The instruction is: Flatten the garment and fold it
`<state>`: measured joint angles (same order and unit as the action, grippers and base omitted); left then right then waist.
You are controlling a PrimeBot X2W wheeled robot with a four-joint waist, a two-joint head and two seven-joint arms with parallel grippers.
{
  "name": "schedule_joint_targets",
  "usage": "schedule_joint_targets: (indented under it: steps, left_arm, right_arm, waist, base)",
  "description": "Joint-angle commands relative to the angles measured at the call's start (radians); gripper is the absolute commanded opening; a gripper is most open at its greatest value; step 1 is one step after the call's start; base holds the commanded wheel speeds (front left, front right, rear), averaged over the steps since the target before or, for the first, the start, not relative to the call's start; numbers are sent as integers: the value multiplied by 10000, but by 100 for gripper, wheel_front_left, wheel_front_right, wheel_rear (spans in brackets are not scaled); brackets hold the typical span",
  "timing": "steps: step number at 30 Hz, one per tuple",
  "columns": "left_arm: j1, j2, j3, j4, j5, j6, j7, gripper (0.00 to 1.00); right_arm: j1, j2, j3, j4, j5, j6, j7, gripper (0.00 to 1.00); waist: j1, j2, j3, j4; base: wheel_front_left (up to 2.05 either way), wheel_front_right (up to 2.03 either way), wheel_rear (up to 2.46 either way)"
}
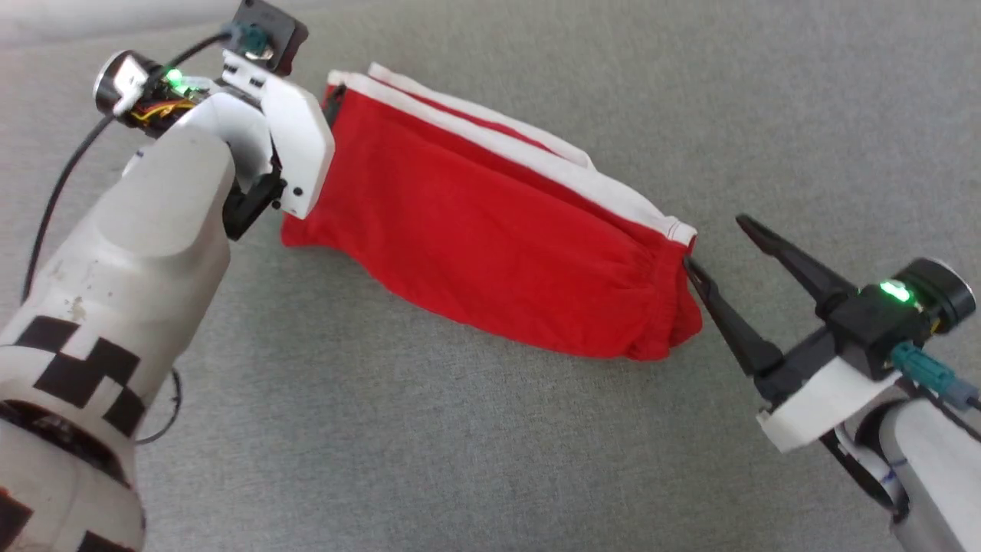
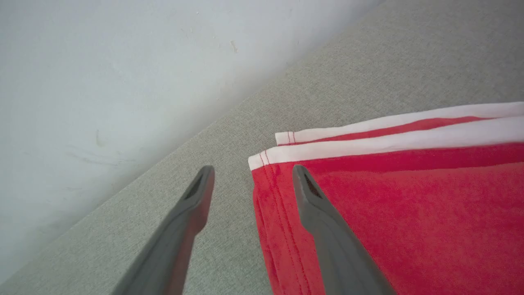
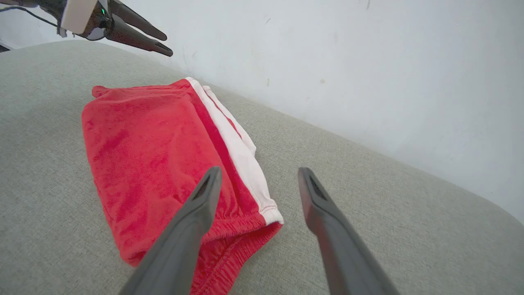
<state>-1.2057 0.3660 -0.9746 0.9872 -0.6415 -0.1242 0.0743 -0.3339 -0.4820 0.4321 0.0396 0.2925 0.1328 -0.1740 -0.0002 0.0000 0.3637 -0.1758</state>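
Left gripper (image 2: 252,171) is spread wide with nothing pinched. One finger hangs over the left end of the garment (image 1: 475,230), the other over bare cloth just beside it. Right gripper (image 1: 713,239) is wide open too and empty, sitting at the garment's right end. Its finger on the garment side looks right up against the gathered red edge there, but I can't tell if it's actually touching.

The garment, red shorts, lies doubled over in a long strip on the grey fabric surface (image 1: 398,429), running from far left to nearer right between the two grippers. White bands run along its far edge, two layers a bit offset. The near edge is plain red and a little puffy. A pale wall (image 3: 368,61) rises behind the surface's far edge.
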Motion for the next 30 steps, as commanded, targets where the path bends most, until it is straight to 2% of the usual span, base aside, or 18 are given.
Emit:
schedule_joint_targets:
  steps: [1,6,13,25,26,27,30]
  left_arm:
    - [-151,129,-215,-188,-250,-64,432,100]
    - [-299,677,-1339,-1460,-1591,-64,2876,100]
    - [-460,1308,-2370,-2678,-2956,-64,5402,100]
    - [227,1436,-3005,-2632,-2597,-65,7054,100]
    - [254,1464,-3014,-2717,-2612,-65,7061,47]
    - [272,1491,-3022,-2847,-2634,-65,6999,0]
    - [259,1643,-3034,-3174,-2807,-65,6774,0]
  right_arm:
    - [176,16,-86,-139,-58,-21,68,100]
    - [630,101,-328,-572,-146,-21,349,100]
    - [640,279,-195,-822,-139,-21,565,100]
    - [12,344,193,-598,-15,-21,596,100]
    - [-8,300,179,-591,24,-21,648,100]
    - [-28,265,128,-599,93,-21,705,100]
    - [-171,-36,163,-750,252,-21,1053,100]
  waist:
    - [2,0,-548,265]
    - [2,0,-726,232]
    - [2,0,-374,-150]
    - [2,0,209,-792]
    - [2,0,197,-777]
    - [2,0,167,-757]
    - [2,0,4,-665]
  base:
    - [0,0,0]
    - [0,0,0]
    - [0,0,0]
    - [0,0,0]
    - [0,0,0]
    - [0,0,0]
    - [0,0,0]
